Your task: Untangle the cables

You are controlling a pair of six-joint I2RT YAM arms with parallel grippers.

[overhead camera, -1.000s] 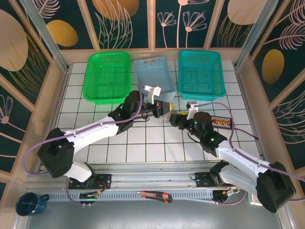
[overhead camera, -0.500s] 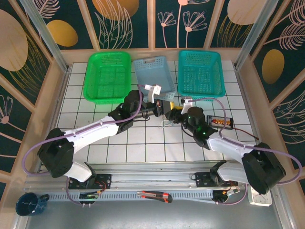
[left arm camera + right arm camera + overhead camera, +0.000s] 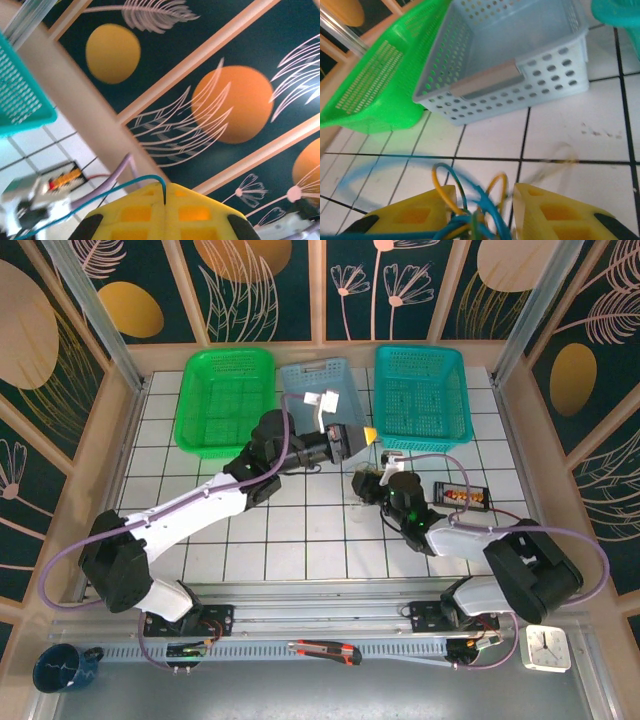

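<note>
The left gripper [image 3: 368, 433] was raised above the tiled table [image 3: 200, 540], at 12 o'clock from the right gripper [image 3: 363, 478]. In the left wrist view, the left gripper [image 3: 164, 200] had its yellow fingers pressed together, pinching one teal cable [image 3: 125, 185] that ran off toward 8 o'clock.

In the right wrist view, the right gripper [image 3: 484, 200] had its fingers parted, with the cables [image 3: 470, 220] bunched in the gap as blue and yellow loops. It could not be determined whether the pads pressed on them.

In the top view, the cables [image 3: 375, 516] were at the right gripper, near the table's centre. The green basket [image 3: 225, 395] stood at 11 o'clock, the light blue basket [image 3: 320, 390] at 12 o'clock, and the teal basket [image 3: 420, 395] at 1 o'clock.
</note>
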